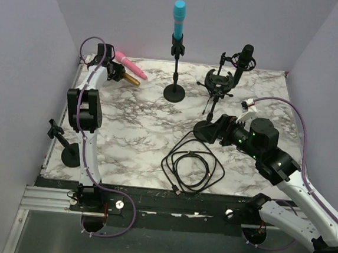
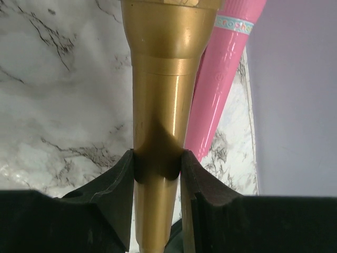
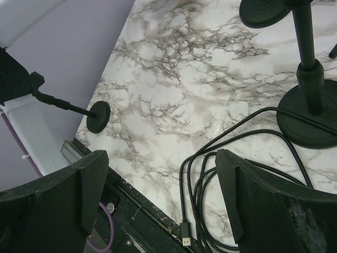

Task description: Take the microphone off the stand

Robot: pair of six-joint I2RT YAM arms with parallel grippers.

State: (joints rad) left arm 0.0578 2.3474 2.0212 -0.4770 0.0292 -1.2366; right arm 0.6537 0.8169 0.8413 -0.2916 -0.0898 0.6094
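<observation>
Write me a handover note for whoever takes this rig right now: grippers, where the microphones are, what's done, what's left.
Left gripper: shut on the gold microphone, at the far left corner of the table, beside the pink microphone.
Right gripper: open, holding nothing, above the coiled cable.
Done: the gold and pink microphones are off any stand; the small stand at the near left edge is empty.
Left: probably set the gold one down and release it. The blue microphone stands in its clip on the centre stand; the black microphone is in its mount at far right.

Top view high above table [image 1: 132, 141], left wrist close, right wrist shares cable [image 1: 175, 158]
</observation>
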